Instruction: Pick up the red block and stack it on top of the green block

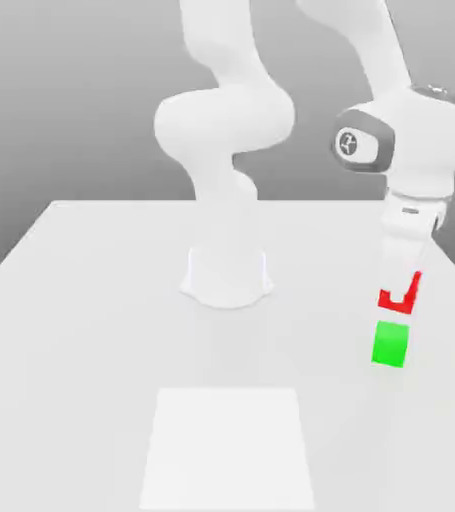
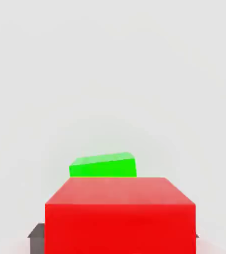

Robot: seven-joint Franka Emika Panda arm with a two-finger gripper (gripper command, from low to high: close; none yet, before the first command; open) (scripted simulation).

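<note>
Block [image 2: 119, 228], red | between jaws, clamped | green block [image 1: 390, 344] below (apart)

Below the hand [image 1: 398, 296], a broad, pale, plain tabletop [image 1: 81, 340] is seen. Its straight far edge is set farther back than the hand, and its sides are spread wider toward the viewer. Nearer the viewer than the hand, and toward the exterior view's left of it, a brighter white rectangular patch [image 1: 227, 450] is shown on the tabletop. Behind and above the hand, a smooth grey backdrop [image 1: 81, 100] is seen, darkened lower down. The whole surface is lit softly and evenly.
</note>
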